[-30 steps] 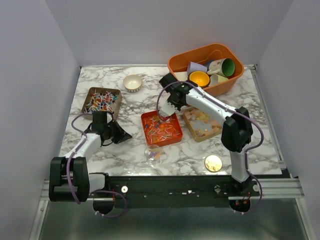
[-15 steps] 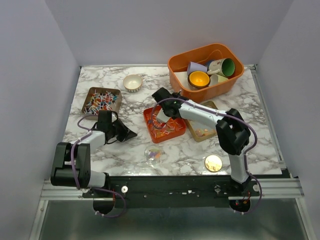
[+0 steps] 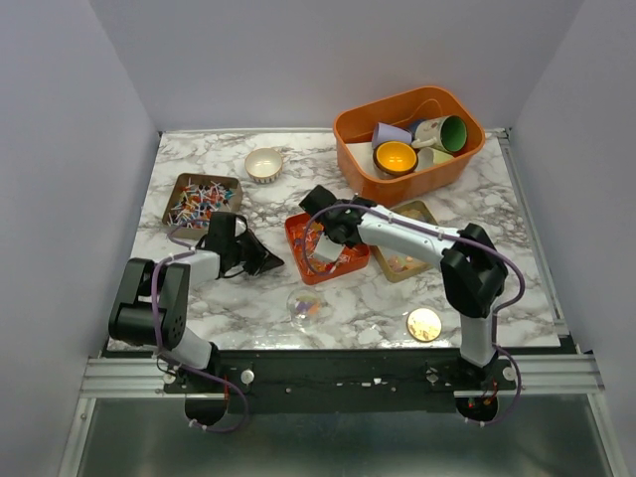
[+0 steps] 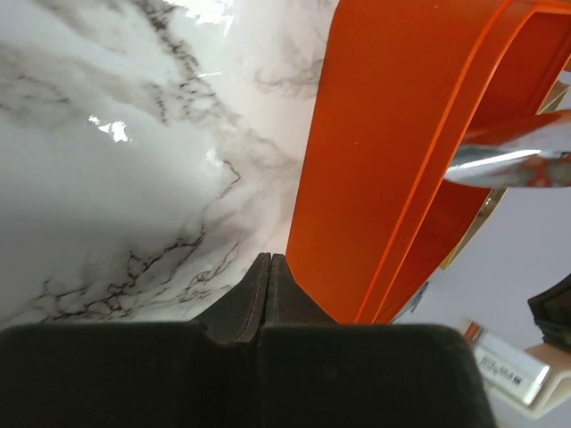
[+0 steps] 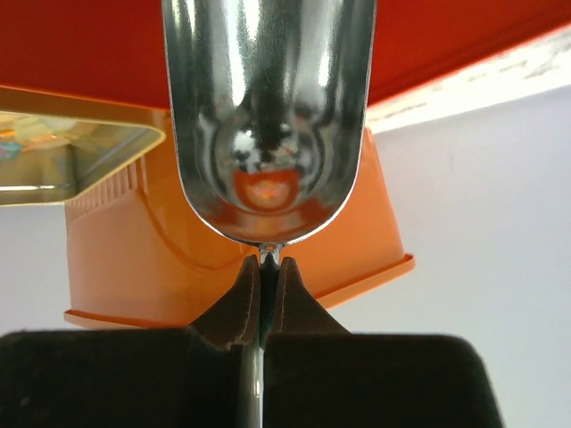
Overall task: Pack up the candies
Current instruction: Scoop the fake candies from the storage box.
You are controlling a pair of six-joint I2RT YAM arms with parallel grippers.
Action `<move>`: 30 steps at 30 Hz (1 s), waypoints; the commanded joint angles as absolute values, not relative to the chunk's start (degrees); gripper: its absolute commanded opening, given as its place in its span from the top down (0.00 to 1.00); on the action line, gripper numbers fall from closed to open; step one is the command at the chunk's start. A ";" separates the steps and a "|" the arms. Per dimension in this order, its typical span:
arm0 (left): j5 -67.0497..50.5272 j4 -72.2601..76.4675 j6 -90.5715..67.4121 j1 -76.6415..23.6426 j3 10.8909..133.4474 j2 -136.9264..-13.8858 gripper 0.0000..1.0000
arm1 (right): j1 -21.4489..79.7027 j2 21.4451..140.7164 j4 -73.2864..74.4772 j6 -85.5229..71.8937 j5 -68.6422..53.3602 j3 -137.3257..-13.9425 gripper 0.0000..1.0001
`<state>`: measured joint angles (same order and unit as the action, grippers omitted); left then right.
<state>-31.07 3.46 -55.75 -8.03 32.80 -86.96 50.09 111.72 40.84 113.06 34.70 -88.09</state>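
Right claw [image 5: 266,263]: fingers pinched tight on the thin stem of a shiny metal scoop [image 5: 268,116]. From above, this claw [image 3: 336,235] points down over the red tray [image 3: 350,266], with the scoop's bowl [image 3: 323,248] inside the tray among loose candies. Behind the scoop in the right wrist view are the red tray's wall, a gold-rimmed tin [image 5: 71,143] and an orange bin [image 5: 178,267].

Left claw [image 4: 269,259]: fingers fully closed against each other, holding nothing. The tip is low over the marble bench [image 4: 116,178], just beside the red tray's outer wall [image 4: 384,152]. From above, it [image 3: 268,263] lies left of the tray. I cannot tell whether it touches the tray.

Candies [image 3: 202,202]: a heap of red, blue, white and yellow wrapped pieces fills a brown tin [image 3: 171,204] at the left of the bench, well apart from the tray. More lie scattered in the red tray. Pale pastel pieces sit in the gold-rimmed tin [image 3: 425,213], right of the tray and partly under the right forearm.

Writing: a pale label [image 4: 504,366] shows at the lower right of the left wrist view, with dark print too small to read. No other lettering can be made out.

Further out: the orange bin [image 3: 452,171] at the far right holds coloured cups [image 3: 396,156].
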 commanded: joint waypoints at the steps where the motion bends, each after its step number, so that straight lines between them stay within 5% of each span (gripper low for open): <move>1: -32.78 6.06 -55.63 -8.88 35.24 -88.68 1.00 | 51.94 112.41 53.24 112.34 28.75 -90.78 0.99; 8: -34.10 7.38 -55.46 -10.11 36.82 -91.57 1.00 | 53.96 122.68 68.99 94.68 21.73 -107.29 0.99; 18: -36.03 6.68 -54.93 -10.72 39.20 -95.36 1.00 | 54.32 122.96 65.39 90.53 19.16 -106.68 0.99; 30: -33.49 0.88 -50.63 -9.76 40.43 -91.68 1.00 | 48.78 123.13 73.65 89.66 36.27 -113.74 0.99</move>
